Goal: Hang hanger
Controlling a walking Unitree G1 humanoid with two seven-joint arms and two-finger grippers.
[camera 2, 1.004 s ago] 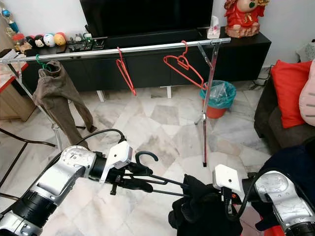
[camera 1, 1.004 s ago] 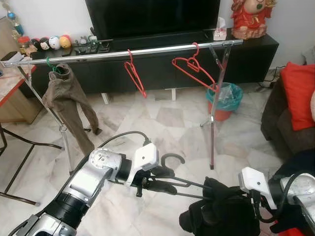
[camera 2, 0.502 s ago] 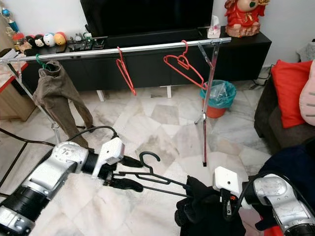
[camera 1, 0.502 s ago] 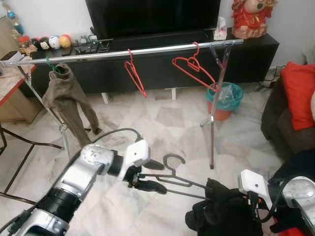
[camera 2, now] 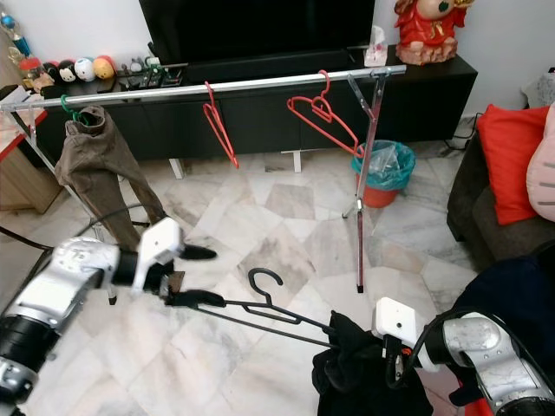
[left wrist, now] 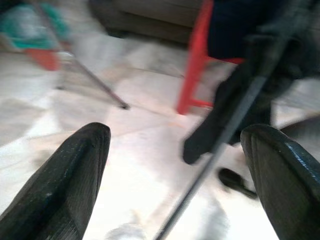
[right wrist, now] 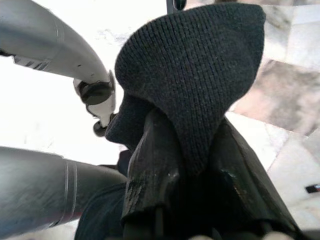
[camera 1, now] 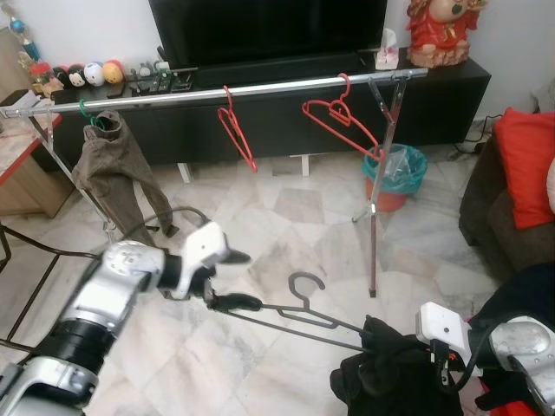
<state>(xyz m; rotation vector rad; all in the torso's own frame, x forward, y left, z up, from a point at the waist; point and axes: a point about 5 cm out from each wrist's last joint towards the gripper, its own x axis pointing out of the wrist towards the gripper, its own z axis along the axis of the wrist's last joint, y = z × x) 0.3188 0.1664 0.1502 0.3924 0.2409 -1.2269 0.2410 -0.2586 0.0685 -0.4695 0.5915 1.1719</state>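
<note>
Marble floor; left gripper [camera 1: 232, 279] fingers spread, right gripper [right wrist: 200, 165] clamping black garment [camera 2: 360, 373]

1. One black hanger [camera 1: 299, 308], low over the floor.
2. Two red hangers on the rail: one [camera 1: 236, 130] near the middle, one [camera 1: 338, 120] towards the right end.
3. One green hanger [camera 1: 91, 115], carrying one pair of brown trousers [camera 1: 117, 178].
4. One silver clothes rail [camera 1: 217, 91].
5. One black knitted garment [camera 1: 390, 377].
6. Two claws: the left claw [camera 1: 227, 279] and the right claw [right wrist: 190, 165].
7. One television [camera 1: 269, 30].
8. One teal bin [camera 1: 397, 176].
9. One red figurine [camera 1: 440, 30] on the cabinet.
10. One red cushion [camera 1: 527, 165].
</note>
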